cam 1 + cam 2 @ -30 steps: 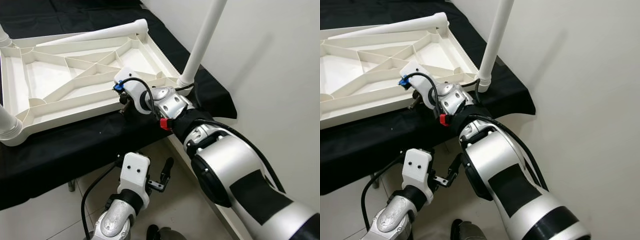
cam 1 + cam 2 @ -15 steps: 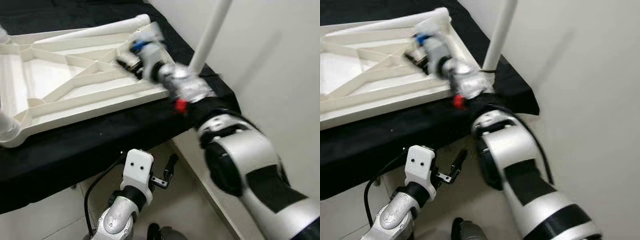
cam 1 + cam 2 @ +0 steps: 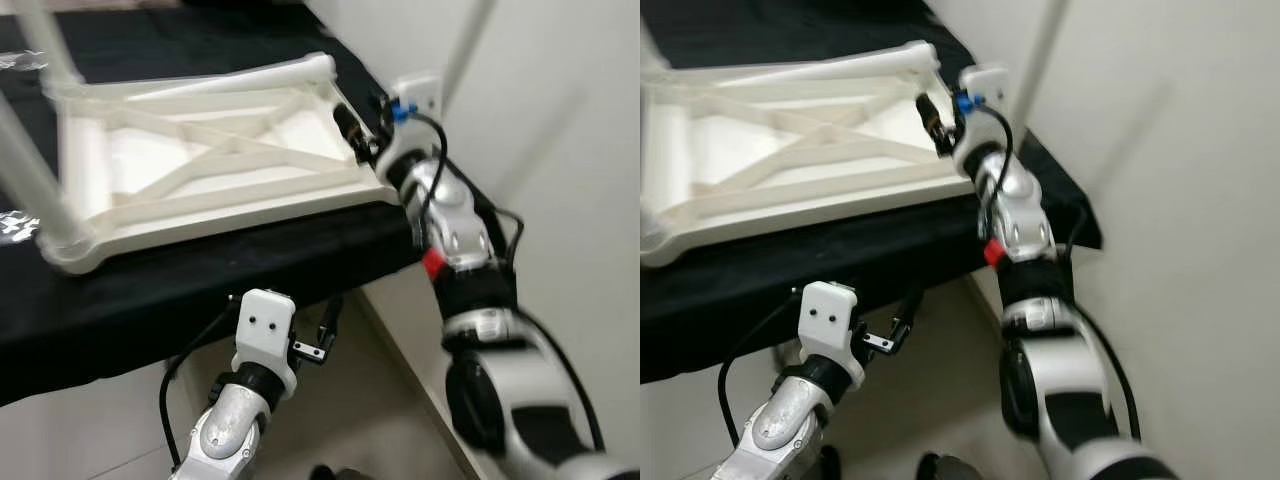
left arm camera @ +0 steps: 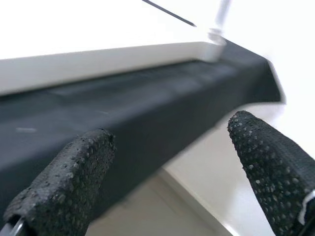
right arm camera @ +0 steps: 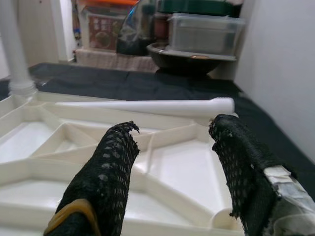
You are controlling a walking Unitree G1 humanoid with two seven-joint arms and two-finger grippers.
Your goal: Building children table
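The white children's table top (image 3: 215, 195) lies upside down on a black-covered surface, its ribbed underside facing up. White legs stand in its left sockets (image 3: 35, 175) and, blurred, at its right corner (image 3: 1048, 50). A loose white leg (image 5: 147, 107) lies along the far rim. My right gripper (image 3: 350, 130) hovers open well above the right end of the top, fingers pointing over the ribs, holding nothing. In front of the near table edge, my left gripper (image 3: 322, 335) hangs open and empty, facing the black cloth (image 4: 123, 108).
A white wall (image 3: 560, 120) runs close along the right side. Storage boxes and a dark bowl (image 5: 192, 54) stand beyond the far end of the surface. Pale tiled floor (image 3: 380, 400) lies under the near edge.
My right arm has swung from the near rim of the table top up and forward to its right end. The camera has shifted too. The left gripper stays low and open.
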